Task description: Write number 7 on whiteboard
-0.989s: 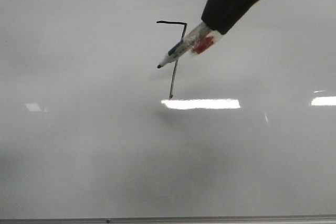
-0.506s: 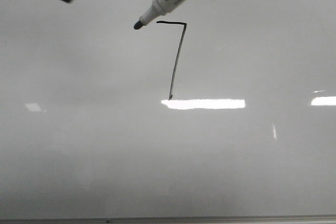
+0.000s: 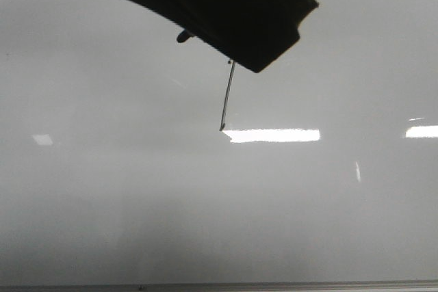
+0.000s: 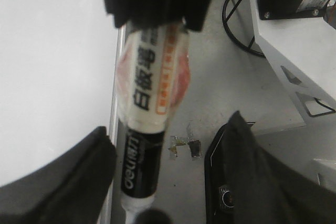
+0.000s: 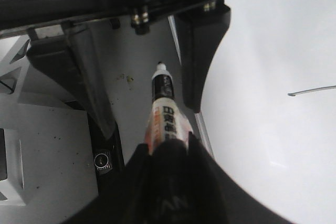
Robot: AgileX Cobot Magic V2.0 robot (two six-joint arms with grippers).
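Note:
The whiteboard fills the front view. On it is the number 7; only its slanted downstroke shows, since the black body of my left gripper covers the top stroke. The marker has a white and orange label and a black collar. My right gripper is shut on its rear end. The marker's tip points between the fingers of my left gripper, which is open and stands apart from the marker on both sides. A stroke of the 7 also shows on the board.
The board's thin metal frame runs along the near edge. Past the board edge lies grey floor with tape scraps, a black unit with a round dial, a white machine frame and black cable.
The marker has lifted off the board and moved up and away from the drawn 7. My left gripper has come in from the upper left and now spans the marker's tip end.

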